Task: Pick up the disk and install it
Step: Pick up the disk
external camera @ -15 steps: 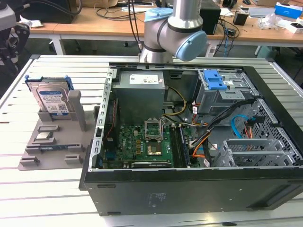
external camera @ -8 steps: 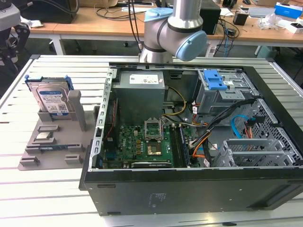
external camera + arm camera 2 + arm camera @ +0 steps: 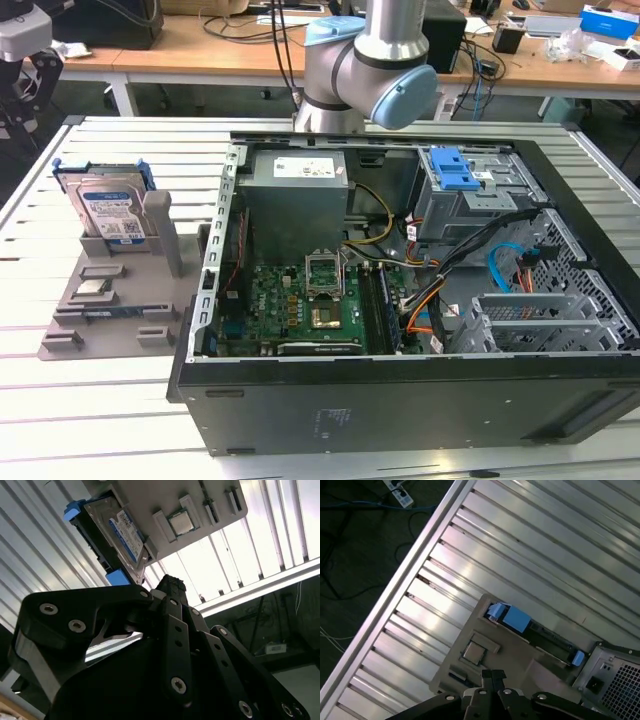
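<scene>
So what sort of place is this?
Probably a robotics lab: an open computer case on a slatted aluminium table, the disk standing in a grey fixture beside it, and desks strewn with cables behind.

Above grey plastic holder [image 3: 128,297]: open air over upright silver blue-framed disk [image 3: 108,212]. Holder's grey upright post [image 3: 162,228] just beside disk, on side facing open black computer case [image 3: 380,405]; case wall near holder. Slatted aluminium worktop [image 3: 60,420] off holder's other sides free.
</scene>
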{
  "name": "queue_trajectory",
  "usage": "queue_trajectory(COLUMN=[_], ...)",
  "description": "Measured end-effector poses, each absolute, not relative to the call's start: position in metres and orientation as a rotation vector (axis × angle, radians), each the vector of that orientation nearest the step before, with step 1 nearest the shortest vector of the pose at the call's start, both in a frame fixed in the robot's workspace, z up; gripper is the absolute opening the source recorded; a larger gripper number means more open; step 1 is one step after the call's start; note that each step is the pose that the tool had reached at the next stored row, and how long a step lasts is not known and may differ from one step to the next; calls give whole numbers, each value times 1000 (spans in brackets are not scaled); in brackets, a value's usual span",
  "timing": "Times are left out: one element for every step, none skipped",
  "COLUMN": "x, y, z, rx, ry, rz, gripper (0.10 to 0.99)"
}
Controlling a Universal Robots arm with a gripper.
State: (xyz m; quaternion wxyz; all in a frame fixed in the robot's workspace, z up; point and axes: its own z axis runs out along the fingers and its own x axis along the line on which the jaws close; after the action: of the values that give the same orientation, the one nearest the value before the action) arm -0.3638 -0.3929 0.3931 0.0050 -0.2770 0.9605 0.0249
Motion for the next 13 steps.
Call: queue_trajectory(x=[-364, -364, -364, -364, -364, -364, -364, -364, -364, -364, -364, -364, -364], y=[-393, -393, -393, -393, -393, -393, -393, -393, -393, -393, -393, -393, -393], z=[393, 393, 393, 393, 393, 393, 393, 393, 393, 393, 393, 393, 393], rx=[-883, -895, -918, -935, -947, -966, -979, -991, -1003, -1016, -1028, -1044, -1068], ry=[3004, 3000, 2994, 2989, 2985, 2980, 2976, 2972, 2968, 2964, 2960, 2955, 2947], rz=[78, 78, 78, 78, 78, 78, 78, 79, 79, 79, 79, 79, 79], gripper=[106, 106, 106, 106, 106, 106, 106, 106, 106, 106, 106, 106, 106])
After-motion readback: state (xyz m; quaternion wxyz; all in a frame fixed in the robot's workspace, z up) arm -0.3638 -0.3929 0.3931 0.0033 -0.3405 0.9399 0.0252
